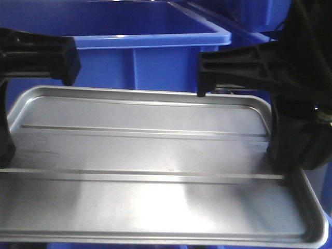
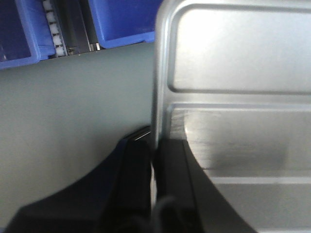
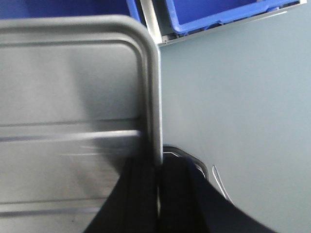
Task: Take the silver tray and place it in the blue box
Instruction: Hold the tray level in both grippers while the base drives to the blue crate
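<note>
Clamping the silver tray (image 1: 155, 150), seemingly, are left gripper (image 2: 154, 154), right gripper (image 3: 158, 167).

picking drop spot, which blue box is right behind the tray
The blue box centred behind the silver tray, its rim lit; not the top-right one.

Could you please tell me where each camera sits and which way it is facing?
Left wrist-mounted: on the left arm, looking along the left gripper, which is shut on the rim of the silver tray; the grey table lies beside it.
Right wrist-mounted: on the right arm, looking along the right gripper, which clamps the opposite rim.
Exterior front-facing: behind the arms, facing forward over the tray to the blue box; both grippers show at the sides.
Shared: all three views see the tray.
</note>
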